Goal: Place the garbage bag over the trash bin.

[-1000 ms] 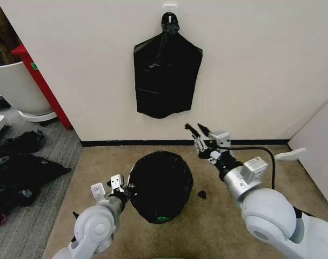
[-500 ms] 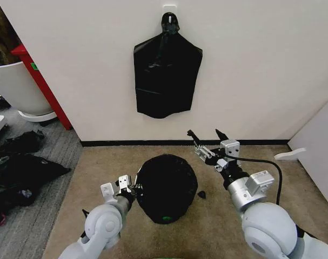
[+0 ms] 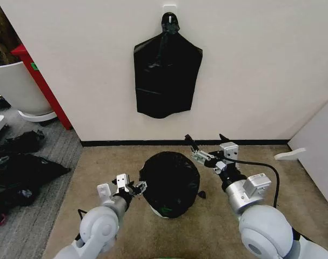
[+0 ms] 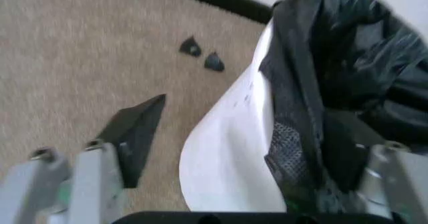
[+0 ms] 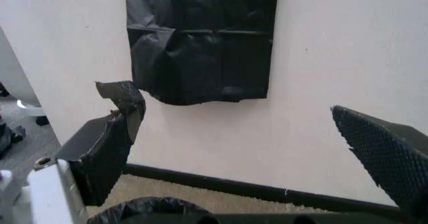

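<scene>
Beige low-pile carpet floor [image 3: 218,232] underfoot, meeting a plain cream wall [image 3: 250,59] at a black baseboard [image 3: 126,143]. To the robot's left, grey carpet [image 3: 50,162] strewn with loose black bags [image 3: 23,172], a red post [image 3: 42,86] leaning along the wall's edge, and a large white tub [image 3: 15,86] behind it. On the right, a white panel [image 3: 318,156]. High on the wall, a flat black bag [image 3: 166,75] hung from a white hook [image 3: 169,9], pinched at the neck.

At centre floor, the trash bin [image 3: 159,211], upright, nearly hidden under the garbage bag [image 3: 170,181] draped across its mouth and down its sides; cream plastic bare along the near lower edge and, in the left wrist view, along one side [image 4: 227,159] where the bag [image 4: 348,78] ends short. Small black scraps [image 3: 201,194] on the carpet just beside the bin.

Left gripper [image 3: 132,187] low at the bin's left side, fingers spread, one finger [image 4: 137,134] over bare carpet, the other against the bag's edge, nothing clamped. Right gripper [image 3: 207,145] raised beyond the bin's right rim, jaws wide apart and empty, its finger [image 5: 110,144] seen against the wall.
</scene>
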Robot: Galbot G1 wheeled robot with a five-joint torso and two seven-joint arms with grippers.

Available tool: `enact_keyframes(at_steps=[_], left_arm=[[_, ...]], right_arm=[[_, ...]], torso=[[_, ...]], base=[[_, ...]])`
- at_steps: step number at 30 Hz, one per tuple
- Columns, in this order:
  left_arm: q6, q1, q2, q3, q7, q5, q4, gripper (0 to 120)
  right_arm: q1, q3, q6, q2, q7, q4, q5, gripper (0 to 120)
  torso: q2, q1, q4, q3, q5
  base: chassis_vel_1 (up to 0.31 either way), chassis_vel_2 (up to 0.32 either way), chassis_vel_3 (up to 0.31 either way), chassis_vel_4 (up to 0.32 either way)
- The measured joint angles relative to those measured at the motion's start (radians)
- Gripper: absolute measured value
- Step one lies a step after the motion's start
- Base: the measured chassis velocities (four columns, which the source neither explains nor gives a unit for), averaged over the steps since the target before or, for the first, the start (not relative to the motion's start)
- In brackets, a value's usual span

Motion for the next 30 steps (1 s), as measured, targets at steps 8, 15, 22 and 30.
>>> enact_keyframes(at_steps=[8, 15, 22, 30], left_arm=[[-0.008, 0.016, 0.037, -0.021, -0.011, 0.033, -0.068, 100], [-0.093, 0.037, 0.072, -0.043, 0.041, 0.088, -0.109, 100], [-0.262, 0.056, 0.105, -0.066, 0.25, 0.223, -0.12, 100], [-0.399, 0.112, 0.114, -0.124, 0.401, 0.355, -0.122, 100]], right_arm=[[0.017, 0.014, -0.002, -0.01, 0.013, -0.009, 0.033, 100], [0.017, 0.032, -0.003, 0.004, 0.02, -0.009, 0.046, 100], [-0.04, 0.071, 0.0, 0.053, 0.009, -0.015, 0.022, 100], [-0.134, 0.116, 0.028, 0.102, -0.034, -0.024, -0.049, 100]], torso=[[0.0, 0.0, 0.0001, 0.0, 0.0], [0.0, 0.0, 0.0001, 0.0, -0.0001], [0.0, 0.0, 0.0, 0.0, 0.0], [0.0, 0.0, -0.0003, 0.0, -0.0001]], base=[[0.0, 0.0, 0.0, 0.0], [0.0, 0.0, 0.0, 0.0], [0.0, 0.0, 0.0, 0.0], [0.0, 0.0, 0.0, 0.0]])
